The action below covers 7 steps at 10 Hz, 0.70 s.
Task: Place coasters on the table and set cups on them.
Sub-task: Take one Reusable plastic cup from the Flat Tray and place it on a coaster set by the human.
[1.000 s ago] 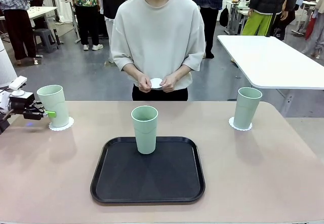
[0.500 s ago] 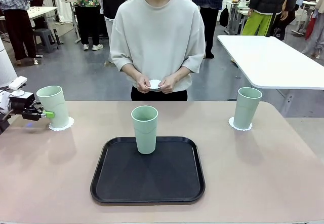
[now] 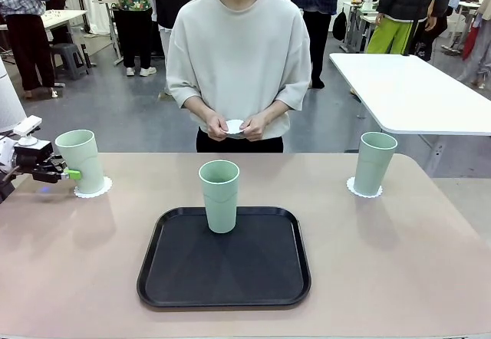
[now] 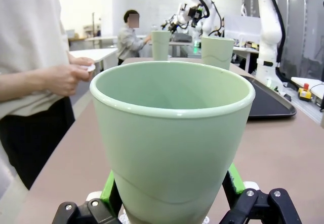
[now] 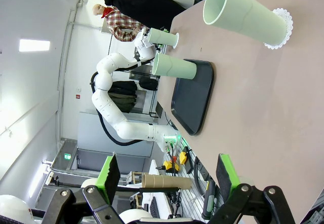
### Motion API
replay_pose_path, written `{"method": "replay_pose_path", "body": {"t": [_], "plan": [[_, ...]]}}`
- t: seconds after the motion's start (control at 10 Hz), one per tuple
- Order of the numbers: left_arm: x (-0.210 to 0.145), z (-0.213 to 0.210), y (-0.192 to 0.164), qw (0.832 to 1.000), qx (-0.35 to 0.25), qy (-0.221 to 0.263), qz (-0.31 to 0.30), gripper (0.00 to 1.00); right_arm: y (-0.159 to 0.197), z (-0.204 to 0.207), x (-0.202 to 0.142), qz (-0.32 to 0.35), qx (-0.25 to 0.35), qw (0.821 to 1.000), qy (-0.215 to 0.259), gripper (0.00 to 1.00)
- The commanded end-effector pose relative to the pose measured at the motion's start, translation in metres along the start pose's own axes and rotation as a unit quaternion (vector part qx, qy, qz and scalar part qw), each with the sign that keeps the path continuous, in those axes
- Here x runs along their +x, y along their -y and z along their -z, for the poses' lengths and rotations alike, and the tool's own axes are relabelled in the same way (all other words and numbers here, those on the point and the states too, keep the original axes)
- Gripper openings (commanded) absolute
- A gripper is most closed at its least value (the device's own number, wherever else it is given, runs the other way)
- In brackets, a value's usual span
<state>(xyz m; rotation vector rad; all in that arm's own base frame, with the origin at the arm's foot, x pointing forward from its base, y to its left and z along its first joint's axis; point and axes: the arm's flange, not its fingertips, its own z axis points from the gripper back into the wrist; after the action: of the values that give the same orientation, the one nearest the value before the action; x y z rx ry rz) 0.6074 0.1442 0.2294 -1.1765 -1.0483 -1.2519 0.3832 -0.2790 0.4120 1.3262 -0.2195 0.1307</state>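
Jaws of the left gripper (image 3: 70, 174) are set either side of the left cup (image 3: 80, 155), low on its wall. In the left wrist view the green pads (image 4: 109, 189) are seen against or just beside the plastic. Whether the cup is being pressed or merely flanked cannot be told. That cup is stood upright on the left coaster (image 3: 107, 185) near the left edge of the counter (image 3: 399, 270). The low placing is judged to suit a tall tapered tumbler, which could be tipped if pushed near the rim.

Jaws of the right gripper (image 5: 166, 176) are spread wide with nothing between them. They are held well apart from the right cup (image 3: 375, 162), which is seated upright on the right coaster (image 3: 351, 188) near the far right edge.

The third cup (image 3: 219, 195) is stood upright at the back of the black tray (image 3: 230, 281), in the middle of the counter, with no coaster under it. The last coaster (image 3: 235, 126) is held between the person's hands (image 3: 255, 128) at waist height, beyond the far edge. Two of the three settings are taken as done. The third cup is judged to be left on the tray because its coaster has not yet been laid on the counter.
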Motion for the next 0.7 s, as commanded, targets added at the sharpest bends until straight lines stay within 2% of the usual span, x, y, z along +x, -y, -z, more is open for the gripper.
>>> {"method": "replay_pose_path", "body": {"t": [0.0, 0.6], "plan": [[-0.0003, -0.0047, -0.0049, 1.0, -0.021, -0.001, -0.015, 1.0, -0.0009, 0.0021, -0.0016, 0.004, -0.002, 1.0, 0.001, 1.0], [-0.0061, -0.0103, -0.0122, 0.998, -0.053, -0.022, -0.036, 1.0, -0.0009, 0.0021, -0.0016, 0.004, -0.002, 1.0, 0.001, 1.0]]}}
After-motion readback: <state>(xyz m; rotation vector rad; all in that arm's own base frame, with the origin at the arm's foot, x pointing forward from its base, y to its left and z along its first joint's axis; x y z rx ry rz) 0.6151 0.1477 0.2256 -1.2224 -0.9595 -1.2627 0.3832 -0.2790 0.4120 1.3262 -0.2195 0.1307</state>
